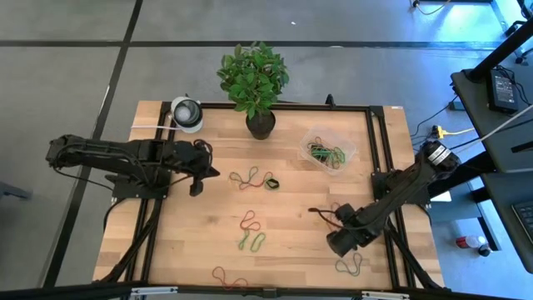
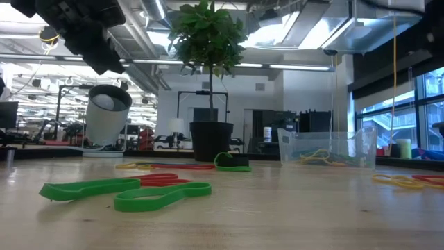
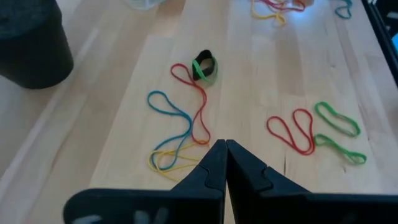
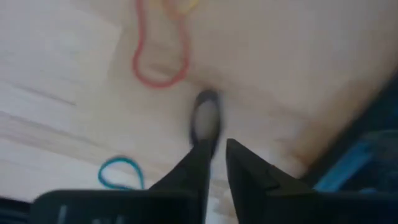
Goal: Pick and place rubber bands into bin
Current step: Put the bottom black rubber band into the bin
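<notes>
Rubber bands lie loose on the wooden table: a red, blue and yellow tangle beside a black-and-green one, a red and green group, and others near the front edge. The clear bin at the back right holds several bands. My left gripper hovers shut just left of the tangle. My right gripper points down at the table's right front, its fingers a little apart. A small black band shows at one fingertip. My right gripper comes from above, pointing down. The black band's loop shows right at the tip of one finger, not in the gap between the two. I cannot tell whether the finger touches it or whether the band lies on the table.
A potted plant and a round white-and-grey object stand at the table's far edge. Black frame rails run along the table's sides. A red band and a blue one lie near my right gripper.
</notes>
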Controlling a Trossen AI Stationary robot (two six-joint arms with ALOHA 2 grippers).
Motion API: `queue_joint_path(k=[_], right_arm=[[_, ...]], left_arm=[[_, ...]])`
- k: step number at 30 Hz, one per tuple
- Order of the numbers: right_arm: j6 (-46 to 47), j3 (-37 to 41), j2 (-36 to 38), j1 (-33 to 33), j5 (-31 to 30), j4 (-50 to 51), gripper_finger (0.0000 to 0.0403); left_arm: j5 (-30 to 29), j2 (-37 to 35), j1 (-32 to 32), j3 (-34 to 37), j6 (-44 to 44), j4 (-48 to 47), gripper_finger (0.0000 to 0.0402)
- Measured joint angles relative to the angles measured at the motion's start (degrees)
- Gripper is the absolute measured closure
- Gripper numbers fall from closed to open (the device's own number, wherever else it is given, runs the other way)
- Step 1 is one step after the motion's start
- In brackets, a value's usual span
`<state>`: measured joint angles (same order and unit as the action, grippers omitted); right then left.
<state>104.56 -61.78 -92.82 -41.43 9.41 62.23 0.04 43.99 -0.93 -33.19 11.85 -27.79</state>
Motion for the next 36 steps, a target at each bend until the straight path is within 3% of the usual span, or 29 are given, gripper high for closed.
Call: queue_joint_path(k=[6, 15, 19, 23, 28, 36], right_arm=[[0.2, 8.9, 0.0, -0.1, 1.9, -16.0, 0.031], [1.6, 12.9, 0.0, -0.1, 3.6, -17.5, 0.0297], [1.5, 14.4, 0.0, -0.1, 1.8, -21.4, 0.0318], [0.1, 15.3, -0.1, 0.0, 0.9, -24.3, 0.0385], [-1.5, 11.0, 1.5, 1.6, -1.2, -14.8, 0.0395], [-12.0, -0.1, 8.8, 11.6, -16.9, 5.9, 0.04]], left_arm=[[-1.0, 0.0, 0.0, 0.0, 0.5, 2.1, 0.04], [-4.1, 0.0, 0.0, 0.0, 1.0, 7.6, 0.04], [-5.4, 0.0, 0.0, 0.0, 1.0, 7.9, 0.04], [-5.4, 0.0, 0.0, 0.0, 1.1, 7.9, 0.04], [-5.5, 0.0, 0.0, 0.0, 1.1, 8.4, 0.04], [-6.5, 0.0, 0.0, 0.0, 1.1, 10.8, 0.04]])
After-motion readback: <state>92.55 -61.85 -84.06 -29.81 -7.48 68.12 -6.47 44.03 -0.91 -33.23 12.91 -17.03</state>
